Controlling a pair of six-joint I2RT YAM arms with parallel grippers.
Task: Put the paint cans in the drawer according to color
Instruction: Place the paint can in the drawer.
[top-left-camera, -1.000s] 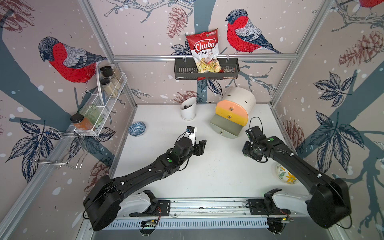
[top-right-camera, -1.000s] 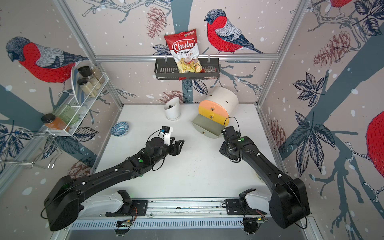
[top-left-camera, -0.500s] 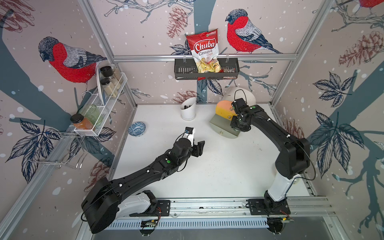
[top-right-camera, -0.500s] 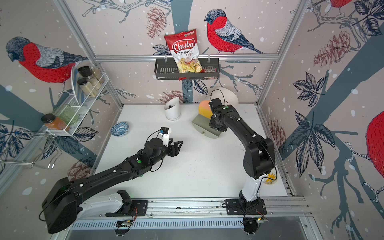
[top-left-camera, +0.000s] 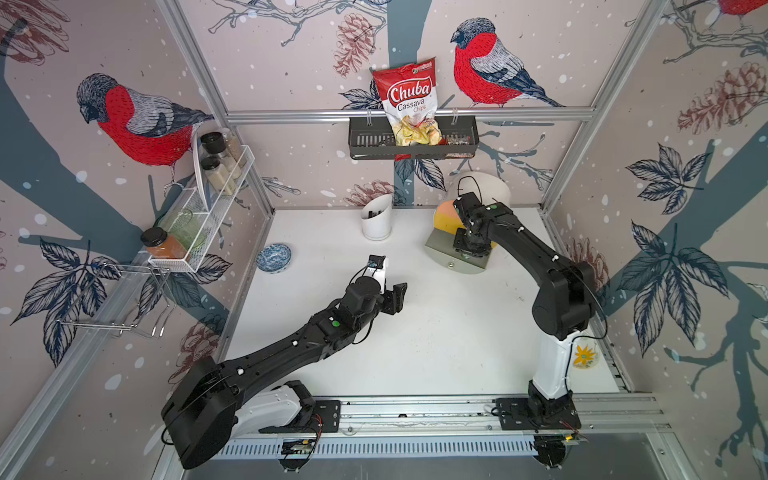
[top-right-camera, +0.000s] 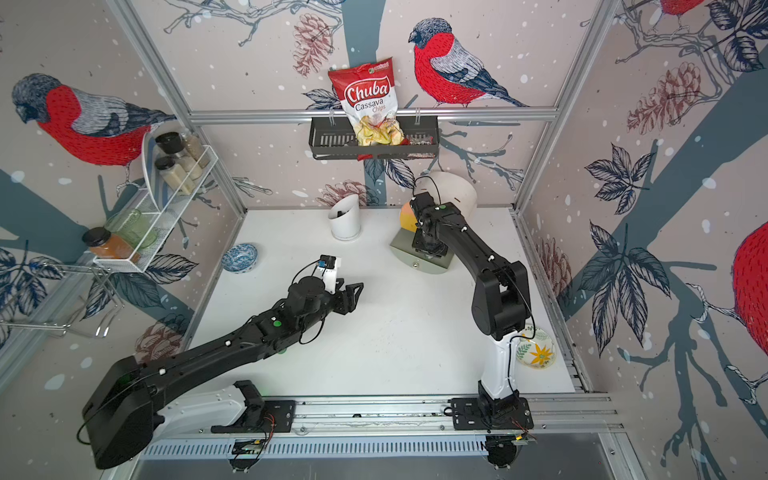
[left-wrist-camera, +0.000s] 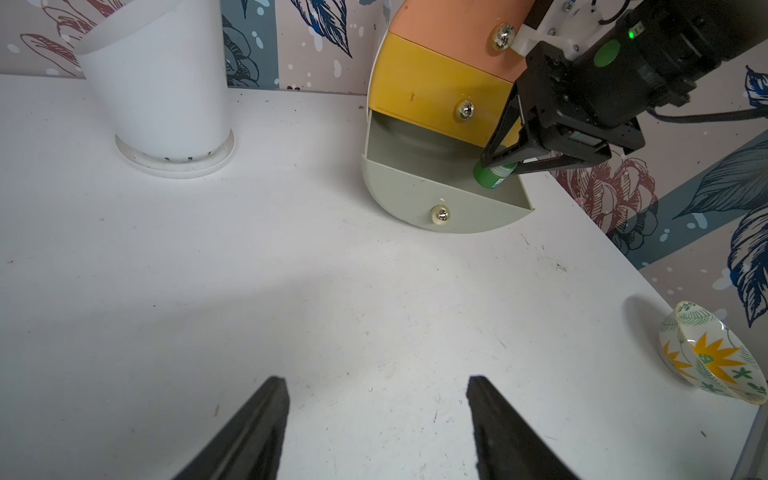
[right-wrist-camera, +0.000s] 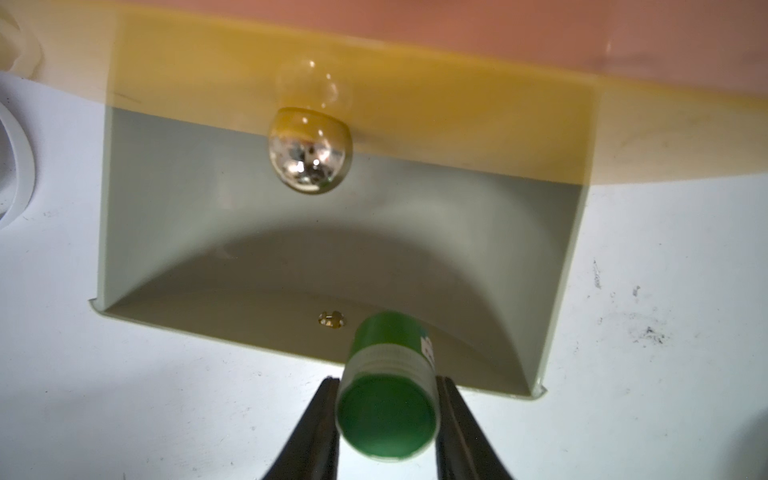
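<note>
left jaws: spread wide over the table, gripping nothing
right jaws: clenched on the green paint can, one on each side of it
green paint can: tilted, just over the grey-green drawer, near its front wall; whether it touches the drawer cannot be told
grey-green drawer: lowest of three, pulled out
yellow drawer: closed, above it
peach drawer: closed, topmost
chest: at the table's back, near the white holder cup
</note>
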